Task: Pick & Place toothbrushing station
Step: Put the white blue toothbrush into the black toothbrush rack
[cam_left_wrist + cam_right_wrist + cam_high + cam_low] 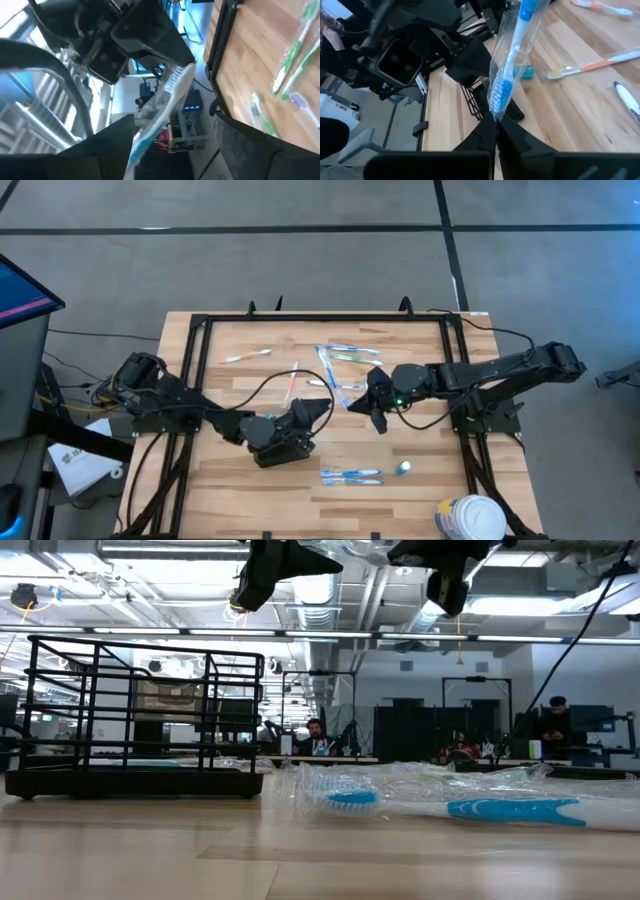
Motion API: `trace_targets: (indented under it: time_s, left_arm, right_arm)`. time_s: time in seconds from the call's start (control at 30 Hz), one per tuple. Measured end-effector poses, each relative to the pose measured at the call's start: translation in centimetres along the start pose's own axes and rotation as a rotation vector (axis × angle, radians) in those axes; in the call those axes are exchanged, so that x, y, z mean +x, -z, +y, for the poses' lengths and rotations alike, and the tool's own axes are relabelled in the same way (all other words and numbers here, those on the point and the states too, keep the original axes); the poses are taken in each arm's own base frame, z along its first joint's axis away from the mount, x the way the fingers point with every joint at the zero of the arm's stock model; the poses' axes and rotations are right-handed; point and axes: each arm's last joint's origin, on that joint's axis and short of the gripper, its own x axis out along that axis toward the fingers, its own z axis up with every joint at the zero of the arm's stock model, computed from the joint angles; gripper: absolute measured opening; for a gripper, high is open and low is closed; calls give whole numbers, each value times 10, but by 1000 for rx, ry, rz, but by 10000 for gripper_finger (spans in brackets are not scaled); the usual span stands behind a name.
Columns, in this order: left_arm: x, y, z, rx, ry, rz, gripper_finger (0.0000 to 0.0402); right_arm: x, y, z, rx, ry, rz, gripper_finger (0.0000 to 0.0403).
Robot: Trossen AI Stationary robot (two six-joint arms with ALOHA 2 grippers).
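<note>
The toothbrushing station (285,448) is a black wire holder standing on its base on the wooden table, seen also in the low view (140,725). My right gripper (495,122) hangs above the table's middle, shut on a blue-and-white toothbrush in a clear wrapper (512,55). The brush reaches across in front of my left gripper (175,131), which stands level above the holder. It is open, and the brush's handle end (142,140) lies beyond its fingertips, off toward the table's far side. In the high view the two grippers (312,412) (375,398) face each other. My right gripper pinches the wrapped toothbrush at its bristle end (499,102) between its two shut fingers. The fingers slant down from the table's right side and lie roughly along the brush. The brush sticks out beyond the fingertips toward the table's far side, lifted clear of the table.
Several loose toothbrushes (340,360) lie on the far half of the table, one with orange (292,385). Wrapped blue brushes (350,475) lie near the front edge. A white tub (470,518) stands at the near right corner. A black frame (200,330) edges the table.
</note>
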Motion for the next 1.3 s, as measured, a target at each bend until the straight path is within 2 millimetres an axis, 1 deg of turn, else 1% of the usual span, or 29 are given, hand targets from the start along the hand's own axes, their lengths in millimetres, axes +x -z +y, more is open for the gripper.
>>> trace_targets:
  time_s: [0.07,0.13,0.23,0.33,0.5,0.83,1.17,1.3]
  left_arm:
    - [1,1,3,11,-23,-2,264]
    - [1,0,5,29,-37,-28,264]
    - [3,1,5,64,-42,-71,264]
    - [4,1,5,83,-43,-67,264]
    - [3,2,5,85,-38,-26,264]
    - [3,2,4,48,-34,-26,264]
    - [3,2,3,36,-27,-27,264]
    - [4,2,3,4,-25,-25,251]
  right_arm:
    - [4,3,0,-1,-9,18,0]
    - [10,1,2,-3,-57,11,0]
    - [22,5,2,-3,-88,33,0]
    - [30,6,1,-3,-129,48,0]
    - [30,6,2,-14,-150,52,0]
    - [14,-3,8,-36,-187,-2,0]
    - [15,-4,10,-42,-205,-23,0]
    - [14,-4,15,-56,-228,-40,0]
